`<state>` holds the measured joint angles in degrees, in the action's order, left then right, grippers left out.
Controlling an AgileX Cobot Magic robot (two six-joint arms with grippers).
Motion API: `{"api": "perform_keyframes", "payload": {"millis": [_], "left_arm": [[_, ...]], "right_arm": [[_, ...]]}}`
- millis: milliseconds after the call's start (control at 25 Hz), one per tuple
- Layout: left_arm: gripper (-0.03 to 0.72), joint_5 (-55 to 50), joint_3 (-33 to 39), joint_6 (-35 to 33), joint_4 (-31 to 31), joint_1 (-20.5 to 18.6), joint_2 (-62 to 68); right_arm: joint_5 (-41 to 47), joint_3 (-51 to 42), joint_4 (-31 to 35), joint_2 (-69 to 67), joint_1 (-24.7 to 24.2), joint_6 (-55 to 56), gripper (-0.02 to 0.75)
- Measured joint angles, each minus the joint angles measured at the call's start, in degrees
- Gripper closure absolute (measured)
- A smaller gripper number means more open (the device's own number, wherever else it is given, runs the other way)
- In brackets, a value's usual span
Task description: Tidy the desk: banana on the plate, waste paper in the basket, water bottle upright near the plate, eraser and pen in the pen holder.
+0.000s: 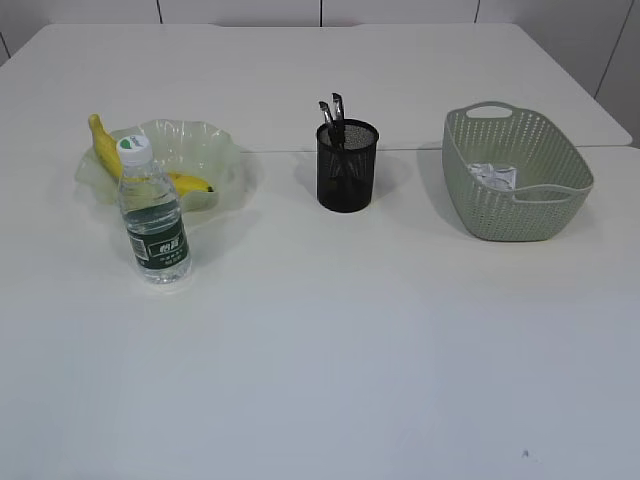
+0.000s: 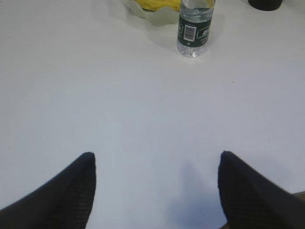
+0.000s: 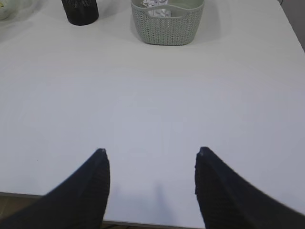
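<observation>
Four items stand on the white worktop (image 1: 330,330), none lying loose.

Plate (image 1: 215,140): pale green, ruffled rim, far left. Holds the banana (image 1: 105,148), whose one end rises over the rim.

Bottle (image 1: 153,212): upright, cap on, dark green label, just in front of the plate and near-touching it in the exterior view.

Holder (image 1: 347,165): black mesh cup, centre, just in front of the worktop seam. Two dark pen tops (image 1: 332,108) stick out above its rim. Eraser cannot be made out.

Basket (image 1: 520,205): grey-green, woven look, right side, well apart from the holder. Crumpled white paper (image 1: 494,177) lies inside on its floor.

Left claw (image 2: 157,164): released, jaws spread wide over bare worktop, grasping nothing; bottle and plate edge lie far ahead of it.

Right claw (image 3: 151,160): released, jaws apart, empty, at the near worktop edge; basket and holder far ahead.
</observation>
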<state>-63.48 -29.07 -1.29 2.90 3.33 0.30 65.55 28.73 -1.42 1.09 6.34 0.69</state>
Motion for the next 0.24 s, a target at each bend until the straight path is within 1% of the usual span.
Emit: {"api": "perform_keyframes", "payload": {"millis": [240], "left_arm": [[0.129, 0.0, 0.0, 0.0, 0.0, 0.0, 0.0]], "right_arm": [[0.0, 0.0, 0.0, 0.0, 0.0, 0.0, 0.304]]}}
